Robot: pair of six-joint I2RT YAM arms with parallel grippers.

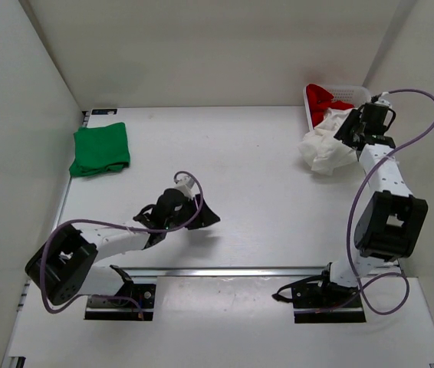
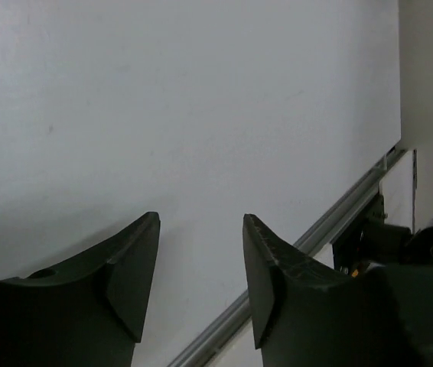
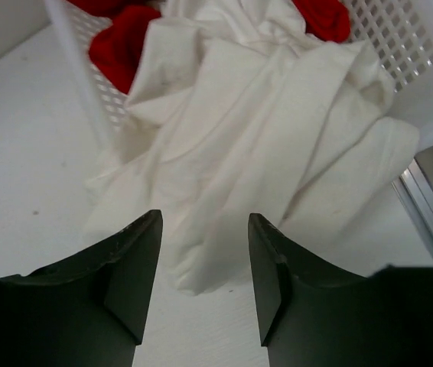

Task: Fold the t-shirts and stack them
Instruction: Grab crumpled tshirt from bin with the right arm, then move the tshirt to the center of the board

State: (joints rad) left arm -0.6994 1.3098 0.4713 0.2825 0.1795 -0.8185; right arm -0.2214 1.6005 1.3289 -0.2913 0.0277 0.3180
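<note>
Green t-shirt (image 1: 100, 149): lies folded in a neat flat square at the far left of the table (image 1: 240, 153), well apart from both arms.
White t-shirt (image 3: 255, 138): crumpled and unfolded, draped out of the basket (image 3: 86, 84) and onto the table at the far right.
Red t-shirt (image 1: 326, 98): bunched inside the basket, partly under the white one.
Left gripper (image 2: 201, 222): sits low over bare table near the middle, with its fingers spread and nothing between them.
Right gripper (image 3: 205, 218): hangs just over the near edge of the white t-shirt, fingers spread, no cloth pinched between them.
</note>
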